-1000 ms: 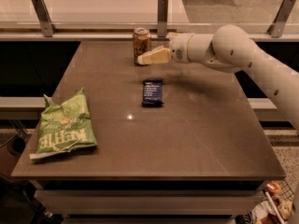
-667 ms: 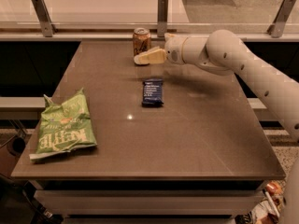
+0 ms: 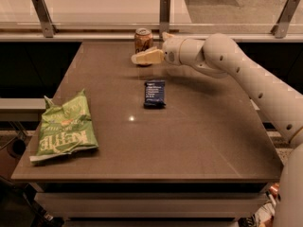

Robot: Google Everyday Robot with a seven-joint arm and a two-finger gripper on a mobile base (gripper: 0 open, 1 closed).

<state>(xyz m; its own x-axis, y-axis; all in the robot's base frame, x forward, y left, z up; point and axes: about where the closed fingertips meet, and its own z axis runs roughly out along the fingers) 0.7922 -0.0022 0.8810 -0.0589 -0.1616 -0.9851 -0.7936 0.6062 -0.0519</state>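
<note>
A brown soda can [image 3: 143, 39] stands upright at the far edge of the brown table [image 3: 203, 126]. My gripper [image 3: 154, 47] reaches in from the right at the can's right side and is open. One cream finger [image 3: 147, 56] lies in front of the can's base, and the other fingertip [image 3: 166, 35] shows behind and to the right of the can. Nothing is held. A dark blue snack packet [image 3: 154, 93] lies flat on the table, nearer than the gripper and below it in the camera view.
A green chip bag [image 3: 64, 127] lies near the table's front left corner. A glass rail with metal posts [image 3: 164, 8] runs along the far edge behind the can. My white arm [image 3: 246, 74] spans the table's right side.
The gripper has slid a little to the left, so its front finger now reaches further across the front of the can. The can, packet and bag have not moved.
</note>
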